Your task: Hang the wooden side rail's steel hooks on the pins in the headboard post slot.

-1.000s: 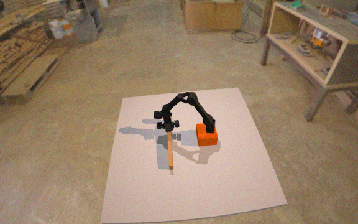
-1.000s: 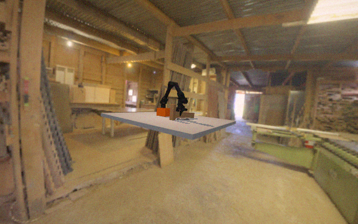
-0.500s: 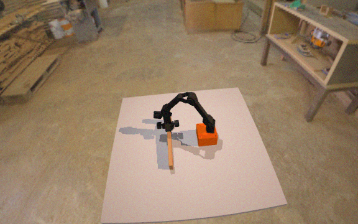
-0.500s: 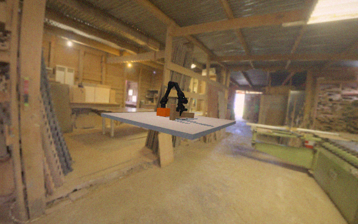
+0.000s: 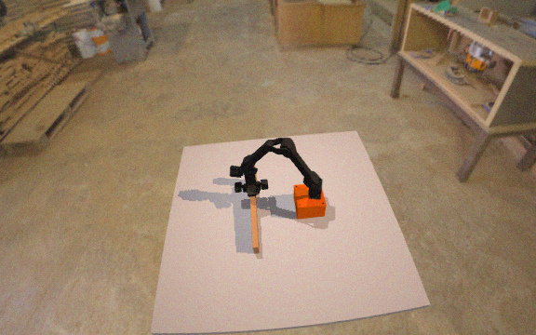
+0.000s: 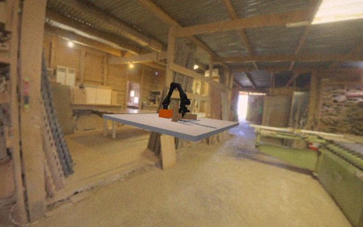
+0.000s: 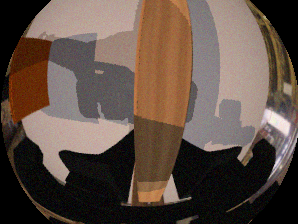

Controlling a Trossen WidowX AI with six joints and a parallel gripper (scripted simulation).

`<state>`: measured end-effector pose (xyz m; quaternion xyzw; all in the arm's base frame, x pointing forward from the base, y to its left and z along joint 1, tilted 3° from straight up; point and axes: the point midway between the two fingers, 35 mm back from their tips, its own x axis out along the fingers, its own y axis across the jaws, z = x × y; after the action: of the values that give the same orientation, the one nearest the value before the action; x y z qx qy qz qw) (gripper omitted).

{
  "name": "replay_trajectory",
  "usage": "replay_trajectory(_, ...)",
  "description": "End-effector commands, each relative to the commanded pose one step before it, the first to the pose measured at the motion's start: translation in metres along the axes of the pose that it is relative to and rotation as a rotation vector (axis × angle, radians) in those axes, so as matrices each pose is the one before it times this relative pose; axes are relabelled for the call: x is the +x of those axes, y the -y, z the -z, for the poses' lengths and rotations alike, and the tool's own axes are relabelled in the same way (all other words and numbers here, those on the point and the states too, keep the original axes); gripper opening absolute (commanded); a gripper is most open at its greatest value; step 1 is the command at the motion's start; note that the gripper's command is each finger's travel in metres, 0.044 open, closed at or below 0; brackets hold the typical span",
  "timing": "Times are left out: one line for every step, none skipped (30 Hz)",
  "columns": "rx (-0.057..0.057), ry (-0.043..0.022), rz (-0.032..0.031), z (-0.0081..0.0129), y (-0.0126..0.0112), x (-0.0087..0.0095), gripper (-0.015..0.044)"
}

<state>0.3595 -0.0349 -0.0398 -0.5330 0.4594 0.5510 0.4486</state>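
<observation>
The wooden side rail [image 5: 254, 223] [image 7: 160, 83] is a long thin board on the white table [image 5: 296, 279]. Its near end rests on the table and its other end is under my gripper [image 5: 251, 191] [image 7: 149, 197]. The gripper is shut on the rail close to that end. In the wrist view the rail runs straight up from between the fingers. The hooks are hidden. In the exterior view a short upright brown block, the headboard post [image 6: 175, 114], stands next to the gripper [image 6: 184, 111], with the rail [image 6: 190, 116] beside it. The arm hides the post in the top view.
The arm's orange base [image 5: 309, 201] [image 6: 165, 113] [image 7: 27, 83] stands right of the rail. The table's edges [image 6: 169, 132] drop to the workshop floor. Benches and timber stacks stand far off.
</observation>
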Motion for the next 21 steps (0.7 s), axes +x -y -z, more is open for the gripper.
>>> replay_trajectory(-0.0023, -0.00466, 0.00909, 0.0025, 0.00156, -0.00182, 0.0)
replay_trajectory(0.0, -0.00001, -0.00001, 0.00011, -0.00011, 0.00011, 0.0)
replay_trajectory(0.0, -0.00001, -0.00001, 0.00011, -0.00011, 0.00011, 0.0)
replay_trajectory(0.0, -0.00001, -0.00001, 0.00011, -0.00011, 0.00011, 0.0)
replay_trajectory(0.0, -0.00001, -0.00001, 0.00011, -0.00011, 0.00011, 0.0)
replay_trajectory(0.0, -0.00001, -0.00001, 0.00011, -0.00011, 0.00011, 0.0)
replay_trajectory(0.0, -0.00001, -0.00001, 0.00011, -0.00011, 0.00011, 0.0)
replay_trajectory(0.0, -0.00001, -0.00001, 0.00011, -0.00011, 0.00011, 0.0)
replay_trajectory(0.0, -0.00001, -0.00001, 0.00011, -0.00011, 0.00011, 0.0)
replay_trajectory(0.0, -0.00001, -0.00001, 0.00011, -0.00011, 0.00011, 0.0)
replay_trajectory(0.0, -0.00001, -0.00001, 0.00011, -0.00011, 0.00011, 0.0)
replay_trajectory(0.0, -0.00001, -0.00001, 0.00011, -0.00012, 0.00007, 0.0)
replay_trajectory(0.0, -0.00001, -0.00001, 0.00011, -0.00011, -0.00002, 0.0)
replay_trajectory(0.0, -0.00001, -0.00001, 0.00011, -0.00011, -0.00009, 0.0)
replay_trajectory(0.0, -0.00001, -0.00001, 0.00011, -0.00011, -0.00011, 0.0)
replay_trajectory(0.0, -0.00001, -0.00001, 0.00011, -0.0001, -0.00011, 0.0)
replay_trajectory(0.0, -0.00001, 0.0, 0.00011, -0.00002, -0.00011, 0.0)
replay_trajectory(0.0, -0.00001, 0.00001, 0.00011, 0.00006, -0.00011, 0.0)
replay_trajectory(0.0, -0.00001, 0.00001, 0.00007, 0.00007, -0.00007, 0.0)
replay_trajectory(0.0, -0.00001, 0.00001, 0.00012, 0.00011, -0.00012, 0.0)
replay_trajectory(0.0, -0.00001, 0.00001, 0.00012, 0.00012, -0.00012, 0.0)
